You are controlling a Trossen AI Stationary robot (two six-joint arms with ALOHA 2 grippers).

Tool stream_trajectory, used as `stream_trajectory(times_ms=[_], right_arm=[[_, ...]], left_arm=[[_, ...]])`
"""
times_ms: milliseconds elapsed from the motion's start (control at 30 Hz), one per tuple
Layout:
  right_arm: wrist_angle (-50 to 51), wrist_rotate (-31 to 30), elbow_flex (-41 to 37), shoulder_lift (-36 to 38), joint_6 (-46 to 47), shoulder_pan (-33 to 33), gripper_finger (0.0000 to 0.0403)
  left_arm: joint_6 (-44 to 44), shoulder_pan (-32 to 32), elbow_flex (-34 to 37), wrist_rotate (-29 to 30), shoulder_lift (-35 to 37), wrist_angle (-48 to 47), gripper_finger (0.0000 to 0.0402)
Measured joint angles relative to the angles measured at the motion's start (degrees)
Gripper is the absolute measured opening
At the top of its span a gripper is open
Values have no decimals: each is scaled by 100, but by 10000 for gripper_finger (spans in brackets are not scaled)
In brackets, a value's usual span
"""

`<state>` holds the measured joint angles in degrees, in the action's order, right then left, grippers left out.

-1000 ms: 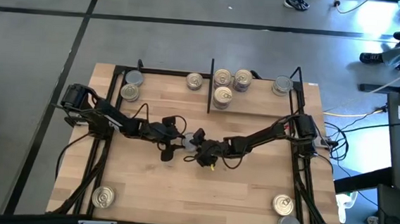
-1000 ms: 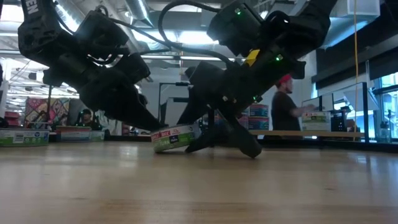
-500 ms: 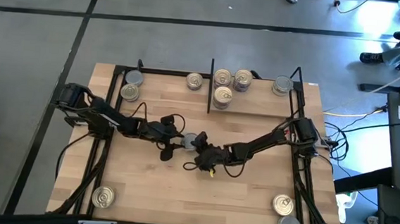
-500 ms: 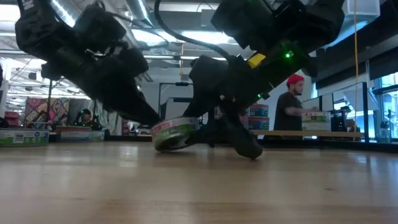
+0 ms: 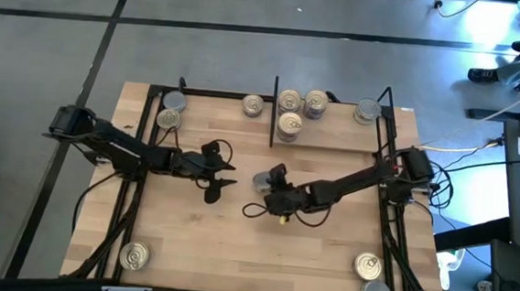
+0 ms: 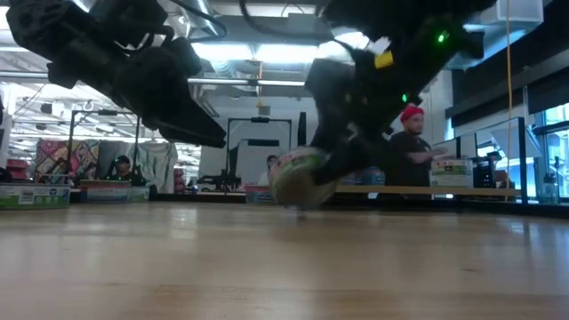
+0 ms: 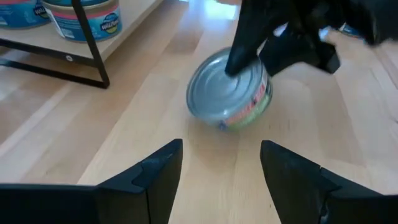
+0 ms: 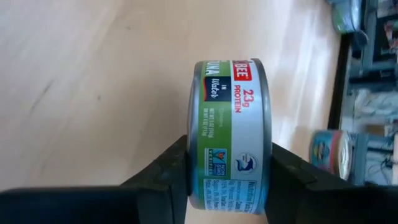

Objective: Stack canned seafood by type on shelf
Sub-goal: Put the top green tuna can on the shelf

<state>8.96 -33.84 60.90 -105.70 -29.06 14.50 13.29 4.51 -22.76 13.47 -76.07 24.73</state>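
Right now the right end effector [image 5: 265, 184] is clamped on a green-labelled tin [image 8: 230, 134] near the middle of the desk [image 5: 326, 251], one finger pressed on each flat end, so the tin is held on edge with its rim just clear of the wood. The left end effector [image 5: 218, 172] waits just to its left, fingers spread and holding nothing, pointed at the tin's grey lid.

Judging by its build, the tin is rigid and dense for its size, so it will not crush, but the smooth metal ends are slick and a grip across them could let it rotate or slide out. A steadier hold would likely be across the round side wall with the tin lying flat, which also suits stacking.

The shelf [image 5: 334, 141] runs along the far edge, split by a black divider [image 5: 273, 110]; more tins [image 5: 290, 100] sit there on both sides, and others remain at the near corners.
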Motion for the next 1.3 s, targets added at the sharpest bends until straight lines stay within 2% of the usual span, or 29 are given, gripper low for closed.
stream_trajectory(times_ms=[267, 533, 833, 967, 1300], right_arm=[[1545, -503, 9, 854, 1136, 7, 145], [3995, -1293, 9, 1713, 2853, 7, 145], [6313, -1455, 9, 2105, 4992, -418, 145], [6676, -1388, 3, 2106, 5303, -899, 145], [6450, -1014, -699, 2102, 5287, -2361, 145]], left_arm=[[-33, -1, -2, 125, 5, -31, 215], [-58, -2, -7, 132, 11, -68, 215], [-58, -2, -9, 136, 13, -98, 214], [-56, -4, -9, 136, 15, -122, 214], [-30, -4, -11, 136, 17, -326, 214]])
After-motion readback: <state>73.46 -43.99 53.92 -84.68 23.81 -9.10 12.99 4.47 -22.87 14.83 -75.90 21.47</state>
